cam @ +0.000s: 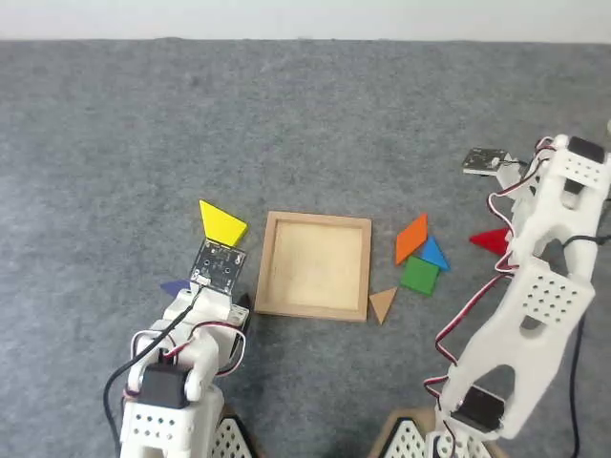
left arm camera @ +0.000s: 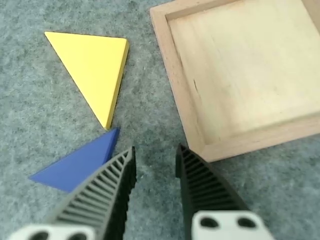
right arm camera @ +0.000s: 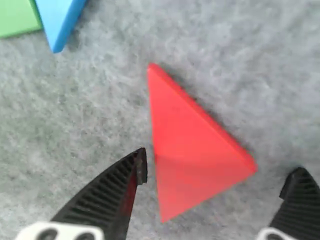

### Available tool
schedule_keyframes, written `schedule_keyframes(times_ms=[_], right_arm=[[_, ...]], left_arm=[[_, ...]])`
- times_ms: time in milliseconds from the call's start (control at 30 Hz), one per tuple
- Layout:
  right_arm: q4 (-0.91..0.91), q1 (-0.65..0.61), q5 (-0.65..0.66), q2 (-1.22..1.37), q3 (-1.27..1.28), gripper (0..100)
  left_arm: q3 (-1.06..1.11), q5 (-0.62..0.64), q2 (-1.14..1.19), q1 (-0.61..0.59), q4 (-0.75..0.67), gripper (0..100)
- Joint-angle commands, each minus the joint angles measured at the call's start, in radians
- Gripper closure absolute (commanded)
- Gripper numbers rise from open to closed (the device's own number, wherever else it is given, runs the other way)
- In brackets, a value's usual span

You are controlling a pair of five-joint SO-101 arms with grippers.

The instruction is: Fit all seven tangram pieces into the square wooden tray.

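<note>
The square wooden tray (cam: 263, 267) sits mid-table with nothing in it. A yellow triangle (cam: 222, 223) and a dark blue triangle (cam: 175, 286) lie to its left. On its right are an orange parallelogram (cam: 411, 237), a light blue triangle (cam: 434, 253), a green square (cam: 419, 275) and a small tan triangle (cam: 382, 303). A red triangle (cam: 491, 240) lies farther right. My left gripper (left arm camera: 156, 152) is open over bare carpet between the dark blue triangle (left arm camera: 80, 162) and the tray's corner (left arm camera: 200, 145). My right gripper (right arm camera: 220, 167) hangs wide open, its fingers on either side of the red triangle (right arm camera: 192, 155).
Grey carpet covers the table. The right arm (cam: 535, 305) hides part of the red triangle in the high view, and the left arm (cam: 191, 334) overlaps the dark blue piece. Open carpet stretches behind the tray.
</note>
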Motion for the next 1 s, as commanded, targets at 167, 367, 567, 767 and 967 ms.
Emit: schedule_keyframes(times_ms=[167,367,567,767,967], right_arm=[[-0.025,0.008,0.003,0.025,-0.008,58.9],[-0.058,-0.002,0.005,0.054,-0.008,59.0],[-0.056,-0.005,-0.003,0.068,-0.008,76.6],[-0.058,-0.005,-0.035,0.068,-0.008,89.7],[-0.056,-0.005,-0.04,0.047,-0.008,89.0]], left_arm=[[-0.007,-0.011,-0.02,0.0,0.0,86],[-0.007,-0.011,-0.02,0.0,0.0,86],[-0.007,-0.011,-0.02,0.0,0.0,86],[-0.007,-0.011,-0.02,0.0,0.0,86],[-0.007,-0.011,-0.02,0.0,0.0,86]])
